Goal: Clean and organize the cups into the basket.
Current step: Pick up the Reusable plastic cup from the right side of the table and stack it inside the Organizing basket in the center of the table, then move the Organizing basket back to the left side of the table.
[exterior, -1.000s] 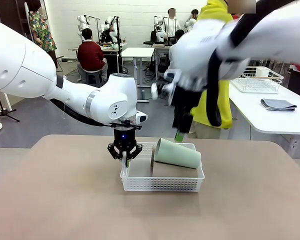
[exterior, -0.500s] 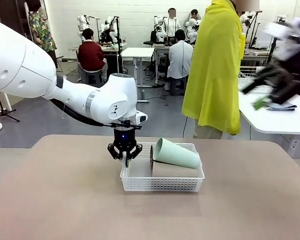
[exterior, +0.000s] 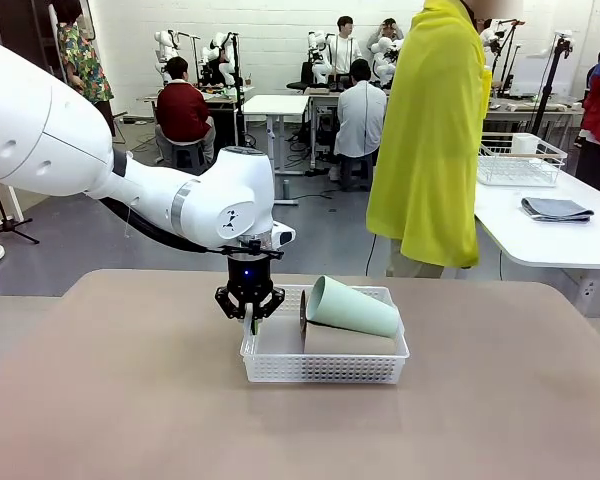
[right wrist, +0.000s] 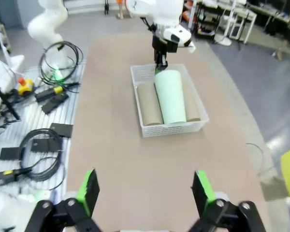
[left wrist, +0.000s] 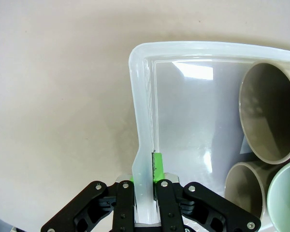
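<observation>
Between the left claw's (exterior: 251, 322) pads: basket (exterior: 325, 370) rim, pinched tight at the short end, one green pad (left wrist: 157, 166) inside the wall, the other outside. Same hold as a second ago; no shift of basket on the bench (exterior: 130, 400).

Gone from above the basket since a second ago: right arm, then hanging just over the green cup (exterior: 352, 307), half a second ago swinging off to the right, now pulled well back and high. Right claw (right wrist: 146, 192) spread wide, grasping nothing, looking down along the bench at the basket far ahead.

Probable meaning: last cup delivered, all three in the basket, sorting as good as done; what may be left is squaring or letting go of the basket.

Just beyond the left claw, inside the basket: two tan cups (right wrist: 150, 104) lying side by side on the floor, mouths toward the claw, and the green one resting on top of them, tilted, wide end nearer the claw. Tall, tapered, handleless, matte; a bit over half as long as the basket. White basket, fine mesh sides, thick rim.
</observation>
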Tool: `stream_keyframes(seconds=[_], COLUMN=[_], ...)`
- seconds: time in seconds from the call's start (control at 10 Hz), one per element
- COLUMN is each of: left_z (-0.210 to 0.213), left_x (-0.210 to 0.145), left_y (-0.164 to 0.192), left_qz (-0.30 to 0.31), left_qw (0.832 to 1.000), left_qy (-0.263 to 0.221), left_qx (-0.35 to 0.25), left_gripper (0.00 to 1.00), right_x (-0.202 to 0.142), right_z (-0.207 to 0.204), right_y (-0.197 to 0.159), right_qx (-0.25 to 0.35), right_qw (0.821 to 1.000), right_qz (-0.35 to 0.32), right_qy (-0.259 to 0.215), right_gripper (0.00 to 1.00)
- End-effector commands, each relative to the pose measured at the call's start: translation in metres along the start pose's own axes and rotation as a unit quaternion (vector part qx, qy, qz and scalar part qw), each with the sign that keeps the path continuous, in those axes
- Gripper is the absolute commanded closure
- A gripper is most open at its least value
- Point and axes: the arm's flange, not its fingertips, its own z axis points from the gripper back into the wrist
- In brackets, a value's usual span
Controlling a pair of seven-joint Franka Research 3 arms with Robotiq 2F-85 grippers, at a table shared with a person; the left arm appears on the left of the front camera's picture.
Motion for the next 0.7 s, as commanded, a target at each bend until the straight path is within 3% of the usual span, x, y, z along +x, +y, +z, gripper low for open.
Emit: stream_keyframes(seconds=[0.0, 0.1, 0.6], left_z=[-0.001, -0.001, -0.001], left_x=[-0.002, -0.002, -0.002], left_y=[0.000, 0.000, 0.000], left_qz=[-0.002, -0.002, -0.002], left_qw=[1.000, 1.000, 1.000], left_qy=[0.001, 0.001, 0.001], left_qx=[0.003, 0.003, 0.003], left_gripper=[1.00, 1.00, 1.00], right_x=[-0.023, 0.000, 0.000], right_z=[-0.007, 0.000, 0.000], right_y=[-0.024, 0.000, 0.000], right_qx=[0.008, 0.000, 0.000], right_qw=[1.000, 1.000, 1.000], right_qz=[0.007, 0.000, 0.000], right_qy=[-0.027, 0.000, 0.000], right_gripper=[0.00, 0.00, 0.00])
